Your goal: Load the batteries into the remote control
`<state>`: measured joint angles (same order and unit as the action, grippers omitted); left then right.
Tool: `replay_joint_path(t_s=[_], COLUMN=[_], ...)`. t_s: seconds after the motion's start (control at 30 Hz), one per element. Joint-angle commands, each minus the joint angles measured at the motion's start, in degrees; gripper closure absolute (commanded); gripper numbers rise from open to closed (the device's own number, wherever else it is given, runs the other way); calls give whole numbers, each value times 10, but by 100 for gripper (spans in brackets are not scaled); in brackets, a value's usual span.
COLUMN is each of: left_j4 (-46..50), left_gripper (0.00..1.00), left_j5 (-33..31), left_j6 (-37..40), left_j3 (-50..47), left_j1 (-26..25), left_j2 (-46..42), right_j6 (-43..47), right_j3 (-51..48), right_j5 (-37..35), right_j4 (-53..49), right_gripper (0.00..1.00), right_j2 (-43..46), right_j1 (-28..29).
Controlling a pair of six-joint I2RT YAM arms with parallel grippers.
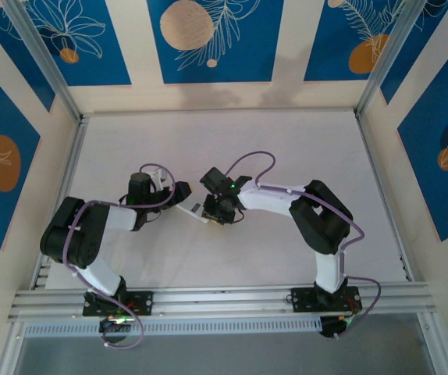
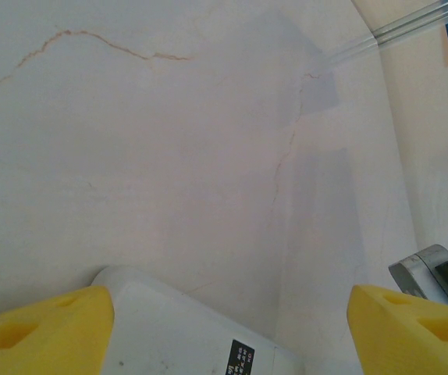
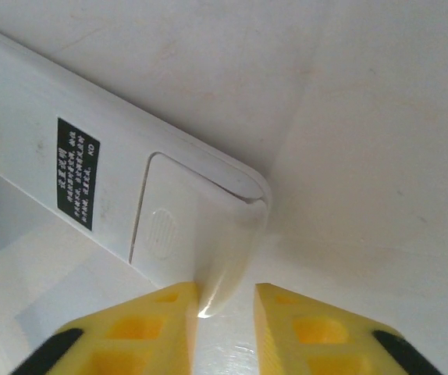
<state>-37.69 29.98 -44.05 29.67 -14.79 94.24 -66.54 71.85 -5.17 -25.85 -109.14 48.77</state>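
Aluminium rail along near edge, white veined table beyond, remote control mid-table, back side up, left gripper spread wide astride one end, right gripper narrowed at opposite corner, clamping not determinable, blue leaf-print wall panels farthest.

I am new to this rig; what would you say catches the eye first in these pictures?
The white remote control sits at the centre of the top view, with both grippers meeting at it. The right gripper has its yellow fingers set narrowly about the remote's end, beside the battery cover, whose edge looks slightly lifted. The left gripper stands wide open astride the remote.
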Motion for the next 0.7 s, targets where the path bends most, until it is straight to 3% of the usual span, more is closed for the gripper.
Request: replay_joint_path(t_s=[0.0,0.67], left_j4=[15,10], left_gripper=[21,21], left_j5=[15,19], left_j6=[-3,-3], left_j3=[-11,-10], left_j1=[0,0], left_j2=[5,8], right_j6=[-1,6], right_j3=[0,19], right_j5=[-8,16], right_j4=[-20,-11], right_gripper=[77,78], right_j2=[16,-19], right_j1=[1,-12])
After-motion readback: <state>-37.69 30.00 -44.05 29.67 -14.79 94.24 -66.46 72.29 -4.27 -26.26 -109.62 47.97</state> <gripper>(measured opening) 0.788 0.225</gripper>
